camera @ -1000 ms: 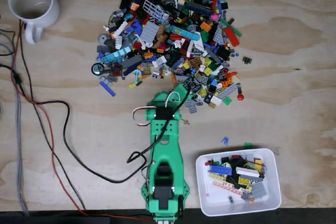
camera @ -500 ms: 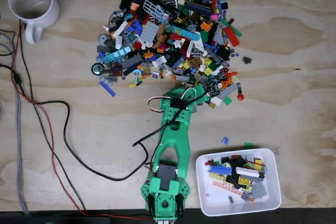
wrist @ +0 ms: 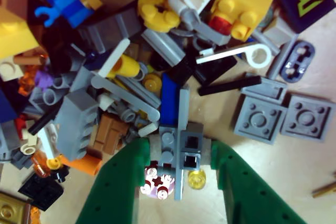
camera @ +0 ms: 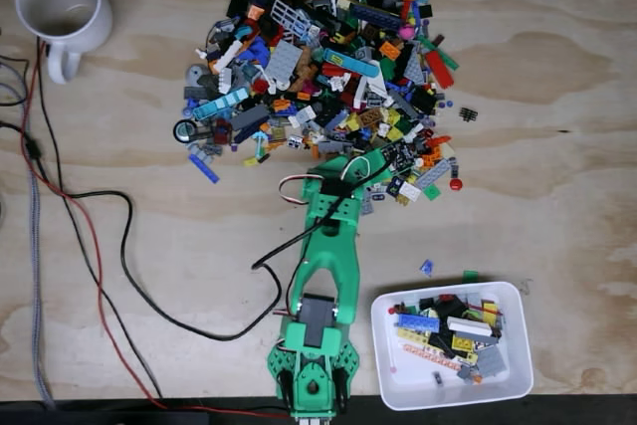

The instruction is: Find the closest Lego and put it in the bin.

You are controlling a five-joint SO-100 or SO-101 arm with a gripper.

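— Lego (wrist: 168, 148): item one, a small grey studded plate. In the wrist view we find it at the near edge of the heap, at six o'clock from the picture's centre, between the two green fingers (wrist: 123, 182). A grey piece with square holes (wrist: 191, 148) lies touching it on the three o'clock side.

— And the gripper (wrist: 176, 153)?

— Closed, one finger on each side of those two grey pieces. The fingers most likely already touch them, and nothing looks lifted off the table. In the fixed view the gripper (camera: 350, 174) sits at the six o'clock rim of the Lego pile (camera: 318, 57).

— Item two?

— Bin (camera: 518, 385): white tray, at five o'clock from the gripper in the fixed view, well apart from it, already carrying a mixed lot of bricks.

— Other entries?

— Two square grey plates (wrist: 261, 120) at three o'clock from the fingers in the wrist view. White mug (camera: 60, 7) at ten o'clock in the fixed view.

— Progress?

— We judge the approach and the closing done. The lift, the carry to the tray and the drop are all left.
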